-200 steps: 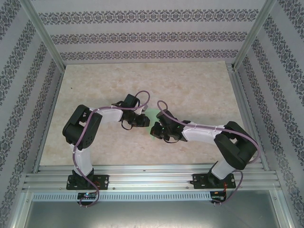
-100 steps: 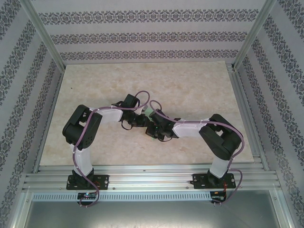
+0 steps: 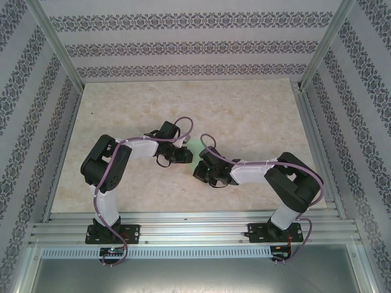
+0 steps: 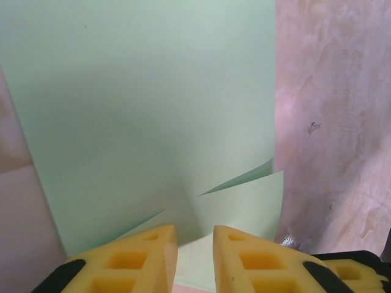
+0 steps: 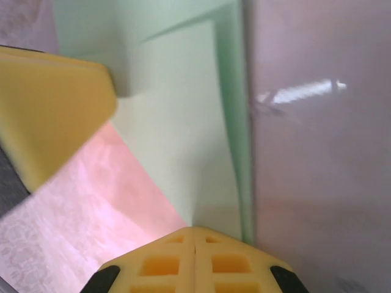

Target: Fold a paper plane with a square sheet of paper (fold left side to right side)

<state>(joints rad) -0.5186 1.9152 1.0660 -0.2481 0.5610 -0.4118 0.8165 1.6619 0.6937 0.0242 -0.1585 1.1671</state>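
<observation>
The square sheet of paper point(image 4: 153, 91) is pale mint green and lies partly folded on the table, with raised flaps near my left fingers. My left gripper point(image 4: 195, 235) rests on its near edge, jaws a narrow gap apart, the paper folded beneath them. My right gripper point(image 5: 194, 231) is shut, and its joined tips press on a corner of the paper point(image 5: 177, 104). One yellow finger of the left gripper point(image 5: 55, 104) sits at the upper left of the right wrist view. From above, both grippers point(image 3: 186, 155) point(image 3: 198, 173) meet mid-table and cover most of the paper point(image 3: 194, 145).
The marbled beige tabletop point(image 3: 183, 104) stretches out around the arms. Patterned walls and an aluminium frame point(image 3: 55, 49) close it in on three sides. A metal rail point(image 3: 195, 229) at the near edge carries both arm bases.
The right arm swung its elbow left, then back right, and its gripper ended slightly nearer the front edge. Less paper shows from above now. The left arm stayed put.
</observation>
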